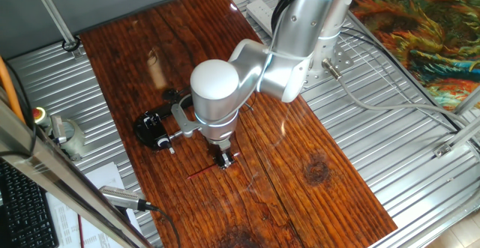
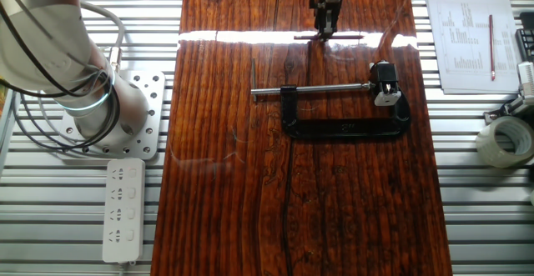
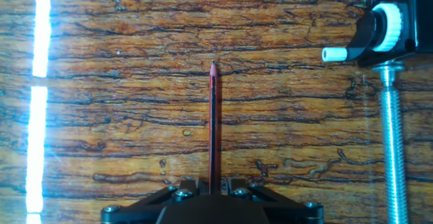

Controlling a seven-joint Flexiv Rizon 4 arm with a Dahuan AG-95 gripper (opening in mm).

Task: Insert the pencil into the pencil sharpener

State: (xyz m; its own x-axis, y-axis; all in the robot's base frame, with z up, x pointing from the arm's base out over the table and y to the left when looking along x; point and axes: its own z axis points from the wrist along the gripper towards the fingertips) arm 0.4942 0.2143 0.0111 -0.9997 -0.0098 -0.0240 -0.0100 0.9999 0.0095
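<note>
The thin red pencil (image 3: 214, 126) runs straight out from between my fingers, its tip pointing away over the wooden board. In one fixed view it lies low along the board (image 1: 202, 171). My gripper (image 3: 214, 187) is down at the board, its jaws closed around the pencil partway along; it also shows in both fixed views (image 1: 223, 159) (image 2: 325, 27). The pencil sharpener (image 3: 382, 28) is black and white and sits at the end of the black C-clamp (image 2: 346, 128), to the right of the pencil tip and apart from it. It also shows in both fixed views (image 2: 384, 82) (image 1: 154, 128).
The clamp's silver screw rod (image 3: 392, 149) runs parallel to the pencil on the right. A white power strip (image 2: 123, 209) and the arm's base (image 2: 117, 113) stand beside the board (image 2: 234, 184). A tape roll (image 2: 505, 140) and a paper sheet (image 2: 467, 38) lie on the other side.
</note>
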